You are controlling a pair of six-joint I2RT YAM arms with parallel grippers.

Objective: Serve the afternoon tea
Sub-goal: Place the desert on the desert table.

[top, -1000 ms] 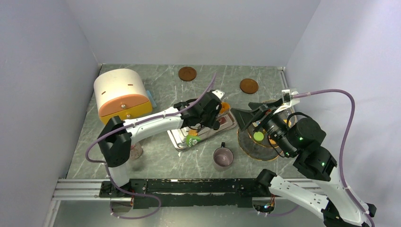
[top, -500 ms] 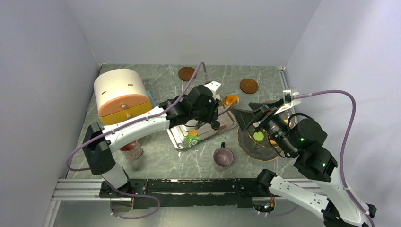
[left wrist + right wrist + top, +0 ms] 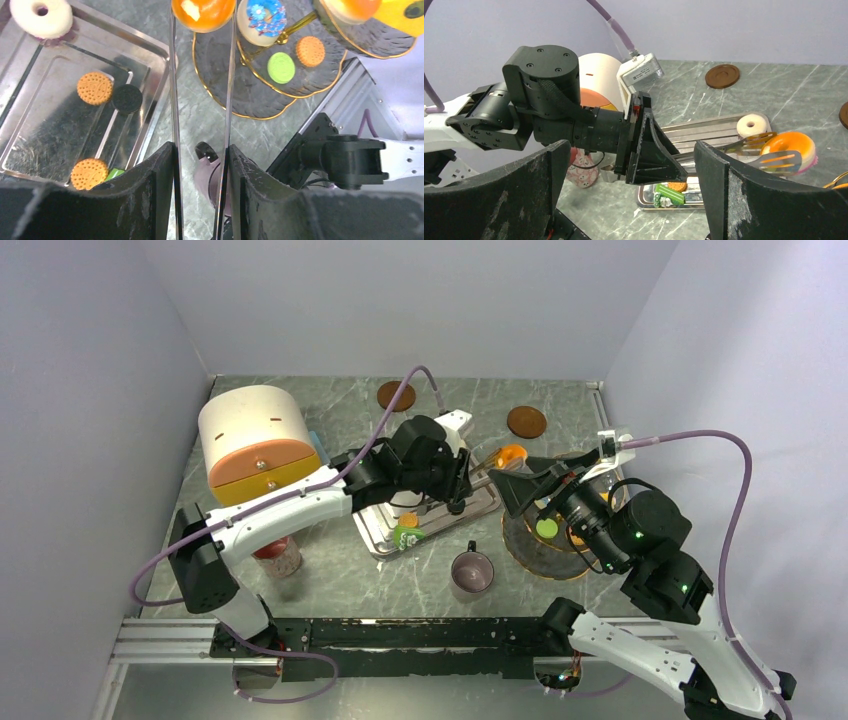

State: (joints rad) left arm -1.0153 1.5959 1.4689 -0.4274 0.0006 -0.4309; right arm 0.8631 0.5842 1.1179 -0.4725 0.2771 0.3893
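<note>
My left gripper [image 3: 200,150] is shut on a pair of metal tongs [image 3: 173,75]. The tong tips pinch an orange-glazed donut [image 3: 203,12], hanging between the steel tray [image 3: 375,535] and the tiered glass stand [image 3: 530,560]. That stand carries a blue donut [image 3: 261,17], a green cookie [image 3: 281,67] and an orange cookie [image 3: 310,51]. On the tray lie a cream ring donut [image 3: 41,15], two orange cookies [image 3: 95,88] and a black cookie [image 3: 127,98]. The pinkish mug [image 3: 471,573] stands in front of the tray. My right gripper [image 3: 525,485] hovers open beside the stand, holding nothing.
A cream and orange bread box [image 3: 255,445] stands at the left. Two brown coasters [image 3: 396,395] lie at the back. A red-lidded jar [image 3: 278,555] sits near the left arm. A green wrapped piece [image 3: 669,194] lies at the tray's front edge.
My left arm has lifted from the tray and carried the tongs with the orange donut to the right, toward the stand. The right arm has stayed put.
</note>
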